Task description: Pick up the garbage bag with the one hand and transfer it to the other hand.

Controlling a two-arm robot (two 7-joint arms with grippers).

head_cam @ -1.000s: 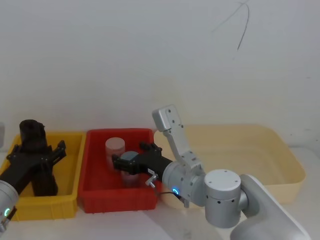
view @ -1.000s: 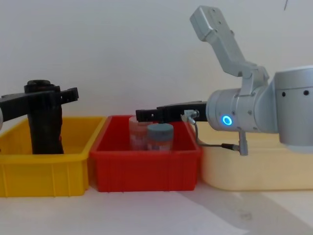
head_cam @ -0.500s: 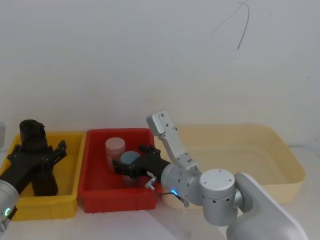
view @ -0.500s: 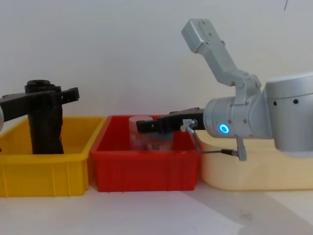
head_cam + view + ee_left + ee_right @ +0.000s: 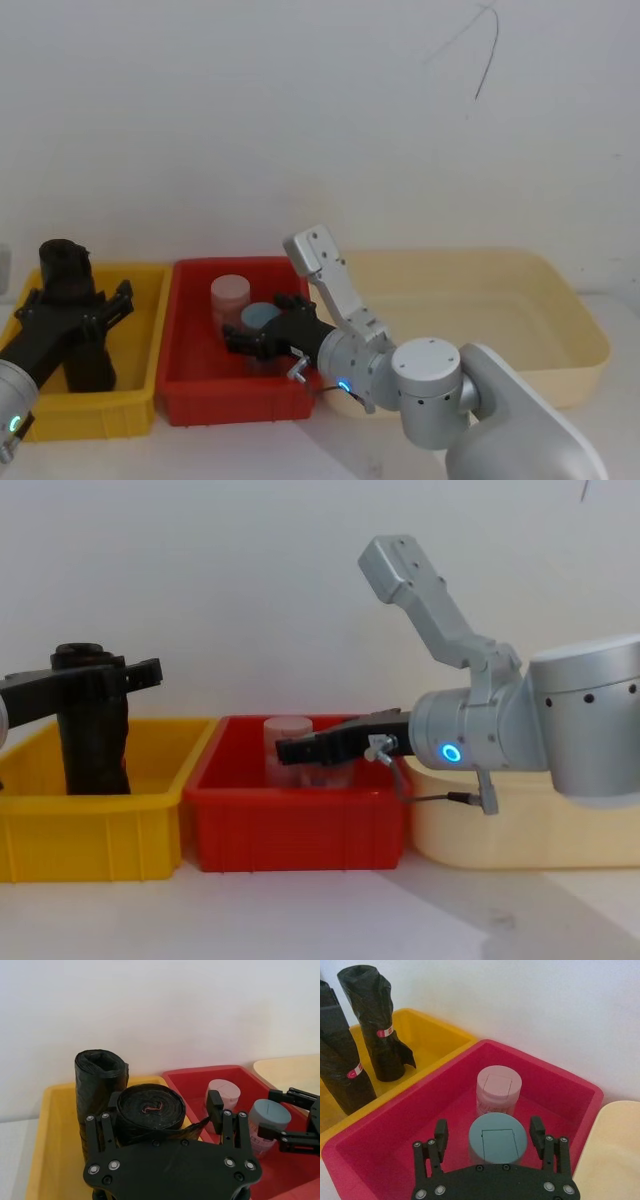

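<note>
Two black rolled garbage bags stand upright in the yellow bin (image 5: 100,412). My left gripper (image 5: 78,295), on the green-ringed arm, is open and straddles the top of the nearer garbage bag (image 5: 150,1110); the second bag (image 5: 99,1072) stands just behind it. Both rolls carry a small red-and-white band (image 5: 384,1032). My right gripper (image 5: 258,322), on the blue-ringed arm, reaches into the red bin (image 5: 230,405). It is open, with a finger on each side of a blue-lidded jar (image 5: 497,1140).
A pink jar (image 5: 498,1090) stands just behind the blue-lidded one in the red bin. A large cream tub (image 5: 560,300) sits to the right of that bin. The three containers stand side by side against a white wall.
My right gripper has moved left and sunk lower into the red bin, coming down around the blue-lidded jar. The left gripper and the bags have not moved.
</note>
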